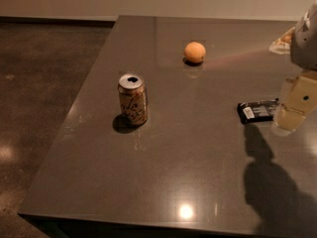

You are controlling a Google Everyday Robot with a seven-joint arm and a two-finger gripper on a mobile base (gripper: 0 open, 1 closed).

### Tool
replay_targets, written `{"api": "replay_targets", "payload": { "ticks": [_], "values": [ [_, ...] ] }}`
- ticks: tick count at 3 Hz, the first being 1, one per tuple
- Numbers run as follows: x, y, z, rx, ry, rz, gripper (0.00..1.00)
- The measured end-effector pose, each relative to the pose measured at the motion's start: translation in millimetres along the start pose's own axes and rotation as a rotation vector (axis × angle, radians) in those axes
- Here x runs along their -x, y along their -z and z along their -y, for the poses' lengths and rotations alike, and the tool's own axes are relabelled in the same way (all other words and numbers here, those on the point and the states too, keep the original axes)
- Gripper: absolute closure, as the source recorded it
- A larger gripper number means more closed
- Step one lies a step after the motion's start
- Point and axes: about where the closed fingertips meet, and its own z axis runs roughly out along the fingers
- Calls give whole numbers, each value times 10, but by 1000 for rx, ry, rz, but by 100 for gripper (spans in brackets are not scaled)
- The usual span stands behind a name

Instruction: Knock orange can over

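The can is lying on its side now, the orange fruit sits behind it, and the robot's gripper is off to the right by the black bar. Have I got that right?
Not quite. The camera view shows the orange can standing upright, not lying on its side. The rest holds: the orange fruit sits behind it, and the gripper is off to the right by the black bar.

The gripper (287, 123) hung at the far right edge of the view, pointing downward, its pale body beneath the grey arm (308, 38), itself cut off at the upper right.
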Motion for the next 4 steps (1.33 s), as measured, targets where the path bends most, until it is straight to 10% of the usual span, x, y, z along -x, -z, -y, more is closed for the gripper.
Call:
{"api": "replay_targets", "payload": {
  "ticks": [2,4],
  "values": [
    [68,-1,36,3,2,28,0],
    [839,-276,139,50,57,187,0]
  ]
}}
